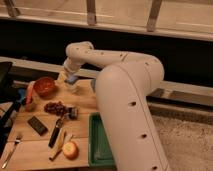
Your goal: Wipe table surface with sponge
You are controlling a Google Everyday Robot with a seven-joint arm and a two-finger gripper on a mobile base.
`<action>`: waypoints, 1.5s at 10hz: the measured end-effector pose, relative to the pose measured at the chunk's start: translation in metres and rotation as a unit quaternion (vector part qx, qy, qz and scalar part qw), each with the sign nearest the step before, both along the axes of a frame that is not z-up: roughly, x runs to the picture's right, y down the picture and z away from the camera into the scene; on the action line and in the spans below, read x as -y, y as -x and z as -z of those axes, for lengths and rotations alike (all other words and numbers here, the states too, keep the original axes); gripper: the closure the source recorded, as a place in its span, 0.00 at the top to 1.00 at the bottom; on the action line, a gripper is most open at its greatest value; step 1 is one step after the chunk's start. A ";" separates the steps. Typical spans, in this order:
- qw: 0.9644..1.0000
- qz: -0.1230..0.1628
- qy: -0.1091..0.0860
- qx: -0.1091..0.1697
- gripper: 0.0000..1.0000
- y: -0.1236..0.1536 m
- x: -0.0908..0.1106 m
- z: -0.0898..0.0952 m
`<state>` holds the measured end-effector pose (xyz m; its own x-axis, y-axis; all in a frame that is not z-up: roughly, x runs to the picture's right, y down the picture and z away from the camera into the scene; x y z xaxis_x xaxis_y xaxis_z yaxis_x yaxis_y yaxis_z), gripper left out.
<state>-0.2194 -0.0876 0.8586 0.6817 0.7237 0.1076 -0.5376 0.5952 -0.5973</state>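
Note:
The table surface (40, 142) is a light-brown wooden top in the lower left of the camera view. My gripper (71, 80) reaches down over its far edge, just right of a red bowl. The small blue-grey and yellowish parts at the arm's end are the gripper itself. It is part open and does not grip the sponge. My big white arm (125, 100) fills the middle of the view and hides the table's right part.
On the table are a red bowl (45, 86), dark grapes (56, 107), a black bar (37, 125), a dark-handled utensil (55, 136), a round yellowish fruit (70, 149) and a fork (11, 150). A green tray (100, 142) lies at the right edge.

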 end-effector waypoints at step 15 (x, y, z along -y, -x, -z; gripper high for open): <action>0.999 -0.039 -0.029 -0.024 0.71 -0.049 0.019 -0.030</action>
